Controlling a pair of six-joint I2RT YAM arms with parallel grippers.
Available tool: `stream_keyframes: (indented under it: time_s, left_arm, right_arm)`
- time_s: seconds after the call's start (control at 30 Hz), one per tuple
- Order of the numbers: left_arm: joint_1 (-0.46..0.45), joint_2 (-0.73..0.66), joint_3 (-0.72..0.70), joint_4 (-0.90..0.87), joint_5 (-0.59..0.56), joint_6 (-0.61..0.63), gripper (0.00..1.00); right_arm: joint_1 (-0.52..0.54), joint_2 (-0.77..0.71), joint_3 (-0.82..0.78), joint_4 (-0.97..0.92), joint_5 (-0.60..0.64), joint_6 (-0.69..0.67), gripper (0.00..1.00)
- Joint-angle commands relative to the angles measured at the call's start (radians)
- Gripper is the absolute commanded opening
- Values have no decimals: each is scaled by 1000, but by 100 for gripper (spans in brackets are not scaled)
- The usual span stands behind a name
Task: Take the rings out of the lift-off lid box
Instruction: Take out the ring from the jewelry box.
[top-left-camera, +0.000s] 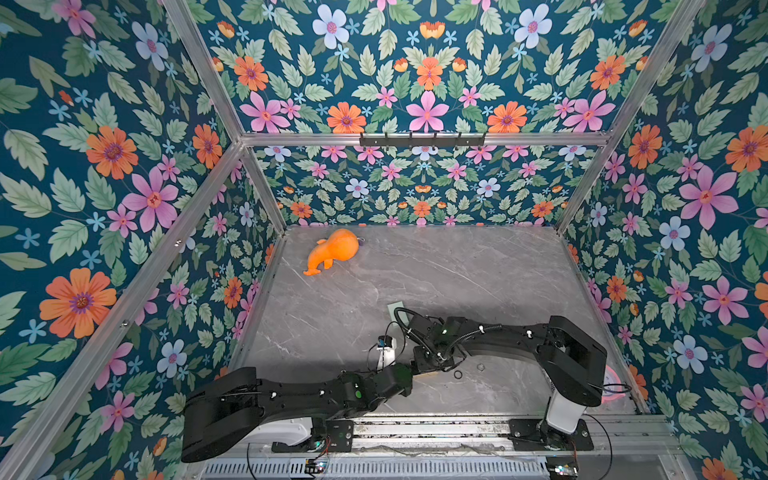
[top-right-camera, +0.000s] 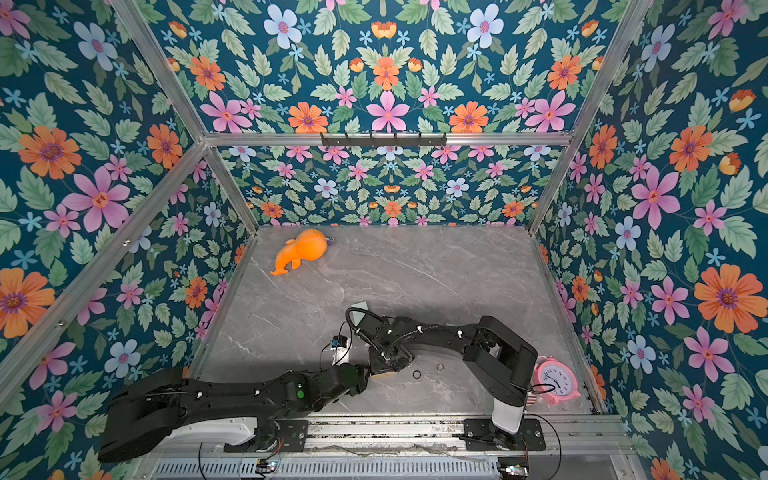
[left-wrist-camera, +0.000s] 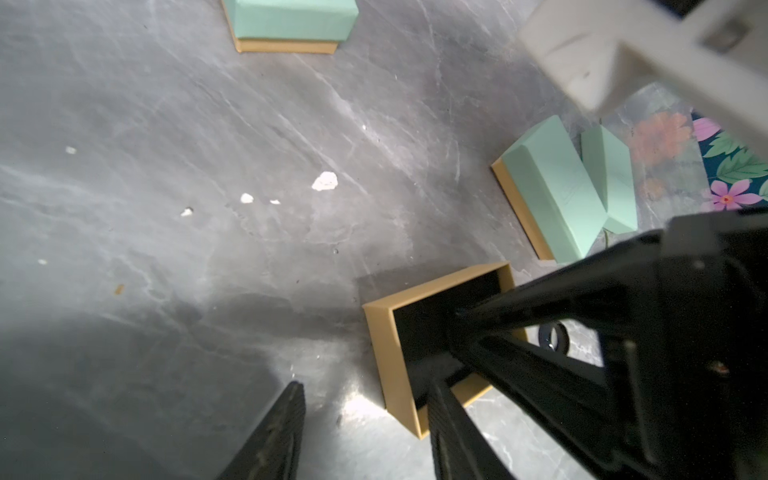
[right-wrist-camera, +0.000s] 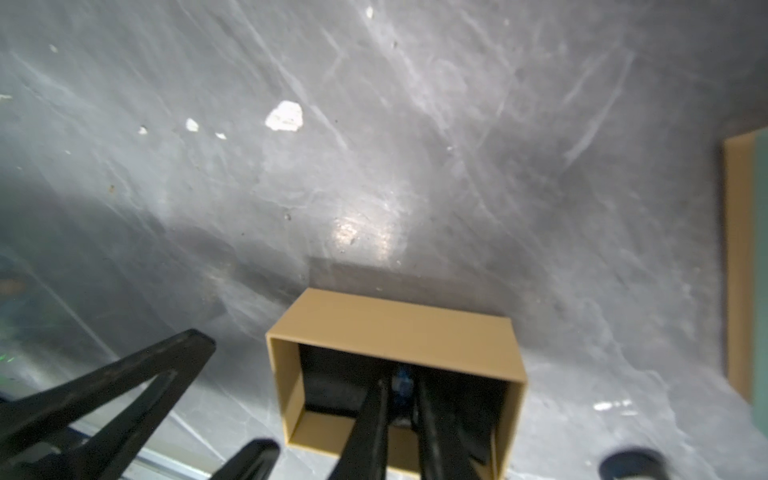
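- Right tool (right-wrist-camera: 401, 382) reaches down into the open tan box (right-wrist-camera: 395, 320). Its jaws are drawn close together, with a small bluish thing (right-wrist-camera: 402, 376) between the tips, probably one of the rings. I cannot tell whether they have actually pinched it.
- Left tool (left-wrist-camera: 368, 386) stands low beside the same box, jaws apart and empty. One finger seems to hang over the box wall; I cannot tell whether it touches.
- The box has no lid on it, and its inside is dark. How many rings remain in it cannot be made out.
- Two rings lie out on the grey surface (top-left-camera: 415, 270), just beside the right tool. In both top views they show as a black ring (top-left-camera: 458, 374) and a silvery ring (top-left-camera: 481, 367), near each other but apart.
- In the left wrist view a mint-green box (left-wrist-camera: 552, 195) lies beyond the tan box. A loose mint-green piece (left-wrist-camera: 609, 178), likely the lid, leans against it.
- Step in hand, as I judge it: picking a further ring out of the box. The task looks partly done.
- The next move calls for a firm pinch on the thin hoop, then a straight lift clear of the walls.
- After that the ring should go to the surface beside the other two and be let go there.
- The light card box could slide or rise with the fingers, so the left tool may need to steady it.
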Motion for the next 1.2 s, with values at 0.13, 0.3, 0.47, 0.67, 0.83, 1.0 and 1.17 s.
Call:
stream_keyframes:
  time_s: [0.13, 0.3, 0.47, 0.67, 0.83, 1.0, 1.17]
  left_arm:
    - [0, 38, 27, 30, 7, 11, 51]
    - [-1, 70, 43, 38, 13, 19, 49]
    - [-1, 91, 55, 41, 19, 23, 45]
    - [-3, 117, 56, 47, 25, 22, 39]
    - [-4, 138, 47, 63, 33, 14, 35]
    - [-5, 155, 47, 64, 36, 14, 34]
    - [-6, 167, 46, 64, 40, 12, 34]
  right_arm:
    - [2, -49, -18, 5, -4, 11, 11]
    - [3, -64, -32, 22, -21, 11, 10]
    - [3, -74, -55, 53, -43, 12, 10]
    - [3, -98, -78, 72, -48, 17, 10]
    - [2, -105, -95, 89, -52, 22, 10]
    - [1, -105, -105, 106, -61, 26, 10]
    - [-3, -104, -123, 130, -71, 34, 10]
